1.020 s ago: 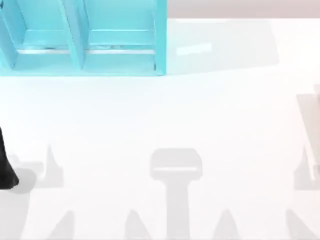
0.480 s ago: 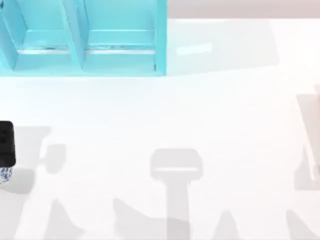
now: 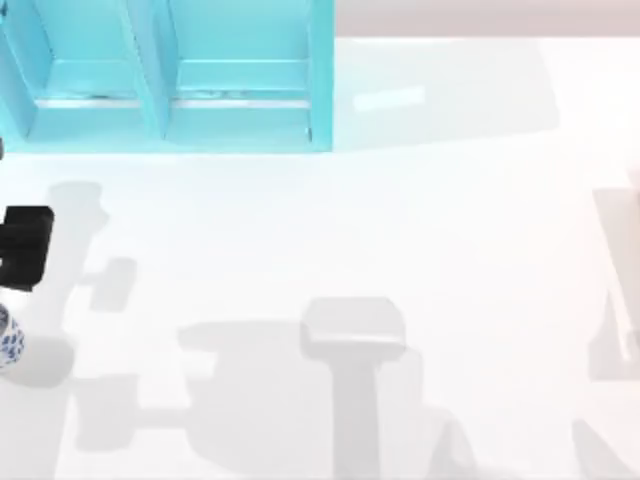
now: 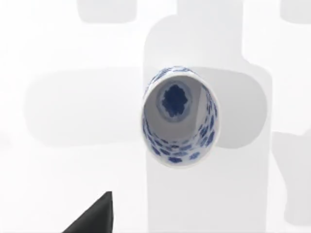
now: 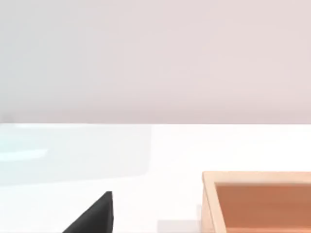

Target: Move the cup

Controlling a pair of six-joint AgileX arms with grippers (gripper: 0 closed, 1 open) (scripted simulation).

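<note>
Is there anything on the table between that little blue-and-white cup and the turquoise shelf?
No, apart from the black left arm hanging over it, the top view shows bare white table between the cup and the turquoise shelf.

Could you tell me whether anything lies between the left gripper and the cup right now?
Nothing visible does. From the left wrist view the cup stands upright on bare white table, mouth unobstructed.

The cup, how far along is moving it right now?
Early stage. Done: the left arm's black body has reached the table's left edge, beside the cup. In hand: lining up; the left wrist view looks straight down into the cup, which stands upright on the white table, apart from any finger. Left: grasp, lift and carry it, perhaps to the blue shelf. The right arm sits parked near a wooden box.
</note>
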